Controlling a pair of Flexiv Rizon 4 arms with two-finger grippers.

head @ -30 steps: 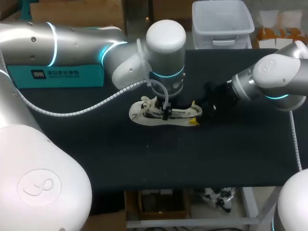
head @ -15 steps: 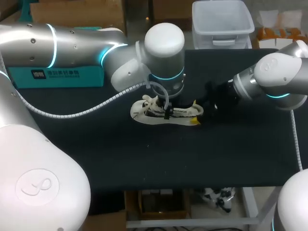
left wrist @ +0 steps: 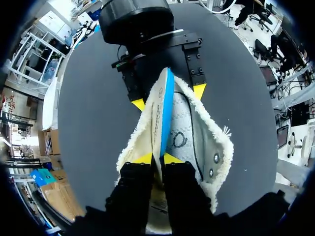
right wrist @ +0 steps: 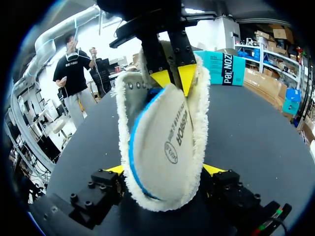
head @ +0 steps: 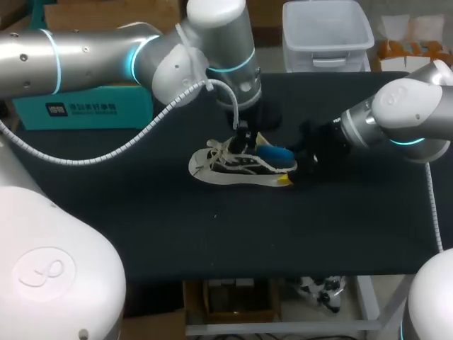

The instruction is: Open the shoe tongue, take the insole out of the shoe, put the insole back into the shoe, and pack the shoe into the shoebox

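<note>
Table [head: 212, 234]: black top, with the shoe near its middle and both arms coming in over it.
Shoe [head: 230, 168]: white, with loose laces, lying on its sole; toe toward the left arm's side, heel toward the right arm. Its fleece-lined opening is spread wide.
Insole [left wrist: 155, 115]: partly out of the shoe, standing on edge in the opening. It has a pale face and a blue edge, and in the head view the blue shows over the heel end.
Left fingers [head: 242, 140]: above the middle of the shoe, pointing down. The two yellow tips stand close together and pinch the insole between them from both sides.
Right fingers [head: 294, 164]: low at the heel, set far apart. One yellow tip sits on each side of the heel, and both press against the fleece rim, so the shoe is clamped between them.
Teal shoebox [head: 92, 110]: at the table's back edge on the left arm's side, partly hidden under that arm, well apart from the shoe. Whether its lid is on cannot be told.
</note>
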